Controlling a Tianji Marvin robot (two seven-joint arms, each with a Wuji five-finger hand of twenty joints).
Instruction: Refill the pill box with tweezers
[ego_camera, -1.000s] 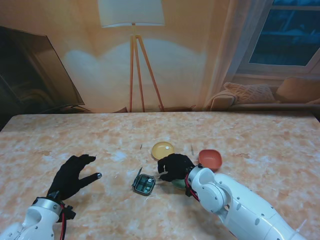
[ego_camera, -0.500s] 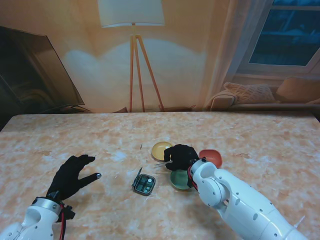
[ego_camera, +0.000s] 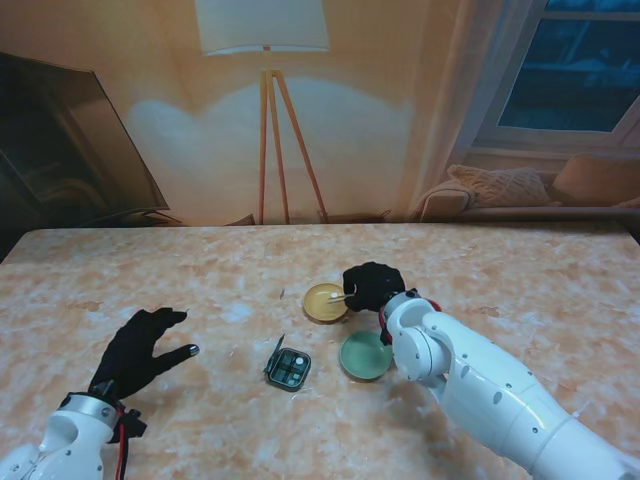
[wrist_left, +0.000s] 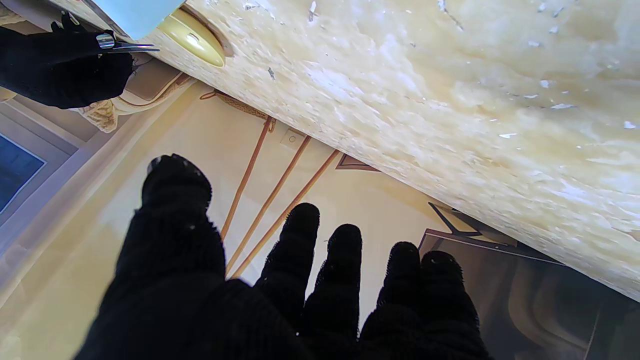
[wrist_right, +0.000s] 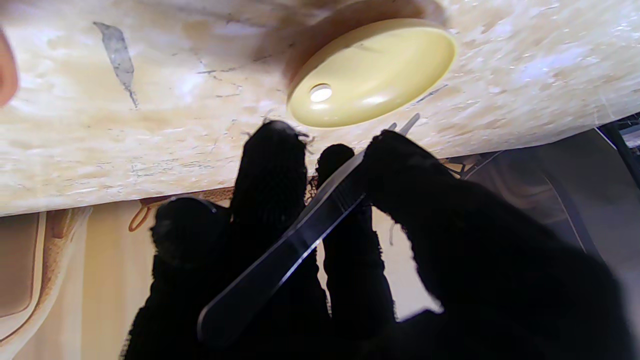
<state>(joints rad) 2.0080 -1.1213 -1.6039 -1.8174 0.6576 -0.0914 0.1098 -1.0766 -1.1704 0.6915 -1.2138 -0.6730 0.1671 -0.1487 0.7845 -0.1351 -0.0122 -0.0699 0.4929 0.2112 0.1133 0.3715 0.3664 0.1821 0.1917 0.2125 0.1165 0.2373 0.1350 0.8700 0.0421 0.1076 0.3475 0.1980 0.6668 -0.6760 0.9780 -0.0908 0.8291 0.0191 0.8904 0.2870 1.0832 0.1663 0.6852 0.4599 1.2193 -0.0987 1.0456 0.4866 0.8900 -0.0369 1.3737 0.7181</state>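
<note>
Marbled beige worktop fills the stand's view, and behind it a printed backdrop with a floor lamp, a dark screen at the left and a window over a sofa at the right. Left hand lies low over the worktop at the left, empty, fingers spread. Pill box sits open near the middle, nearer to me than the yellow dish. Green dish lies just right of the box. Right hand hovers at the yellow dish's right edge, pinching the tweezers, whose tips reach over the dish.

Over to the left wrist camera: black fingers fanned apart, nothing in them, with the marbled surface sloping across the view. Far off, the yellow dish and the right hand with a glint of tweezers.

Right wrist camera now: thumb and fingers clamp the steel tweezers, tips pointing at the rim of the yellow dish, which holds one small white pill.

Against a second ago, the right hand was by the pill box and covered the green dish; it has travelled away to the yellow dish, leaving the green one in plain sight and hiding the red bowl. Left hand has barely stirred.
</note>
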